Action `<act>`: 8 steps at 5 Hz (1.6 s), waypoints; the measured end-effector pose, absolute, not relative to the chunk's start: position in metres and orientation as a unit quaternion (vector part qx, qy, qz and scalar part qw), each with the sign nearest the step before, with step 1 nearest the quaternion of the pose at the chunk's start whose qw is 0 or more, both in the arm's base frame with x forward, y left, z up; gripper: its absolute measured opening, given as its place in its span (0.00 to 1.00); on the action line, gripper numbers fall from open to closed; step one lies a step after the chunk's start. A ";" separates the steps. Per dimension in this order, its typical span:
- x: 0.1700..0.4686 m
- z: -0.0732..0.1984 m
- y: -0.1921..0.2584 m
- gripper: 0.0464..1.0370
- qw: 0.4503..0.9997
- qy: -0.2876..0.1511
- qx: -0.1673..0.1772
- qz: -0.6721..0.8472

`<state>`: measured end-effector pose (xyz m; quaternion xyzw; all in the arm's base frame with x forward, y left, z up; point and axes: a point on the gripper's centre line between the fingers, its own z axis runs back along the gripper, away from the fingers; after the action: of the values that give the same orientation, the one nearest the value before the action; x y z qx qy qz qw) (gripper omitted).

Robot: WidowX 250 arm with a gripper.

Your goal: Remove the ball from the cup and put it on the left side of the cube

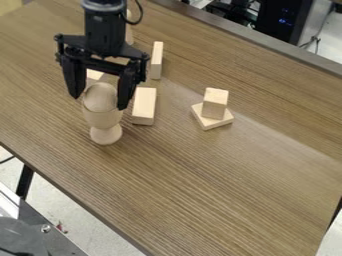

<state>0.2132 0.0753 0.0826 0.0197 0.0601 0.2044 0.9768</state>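
The cup (102, 120) stands upright by the surface's (200, 200) lower-left edge, cradling the ball (101, 96). The fingers (99, 100) are spread around the ball, presumably to pinch and lift it. Right of the cup, an oblong block (144, 104) could crowd the leftward spot beside the cube (215, 102), which sits on a square slab (212, 121).

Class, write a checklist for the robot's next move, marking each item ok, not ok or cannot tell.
1. Ball sits in the cup: ok.
2. Cup stands upright on its foot: ok.
3. Gripper open, fingers on opposite sides of the ball: ok.
4. Fingers low enough for a firm grip: cannot tell.
5. Cube rests on the flat block: ok.
6. Ball at the cube's left side: not ok, it is in the cup.
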 end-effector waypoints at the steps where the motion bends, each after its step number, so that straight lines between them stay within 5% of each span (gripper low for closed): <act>1: 0.215 0.075 0.078 0.74 0.977 0.048 0.017 0.209; 4: 0.212 0.075 0.085 0.73 0.971 0.038 0.009 0.235; 8: 0.221 0.127 0.092 0.69 0.967 0.013 0.039 0.252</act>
<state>0.2212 0.0917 0.1268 0.0385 0.0128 0.2525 0.9667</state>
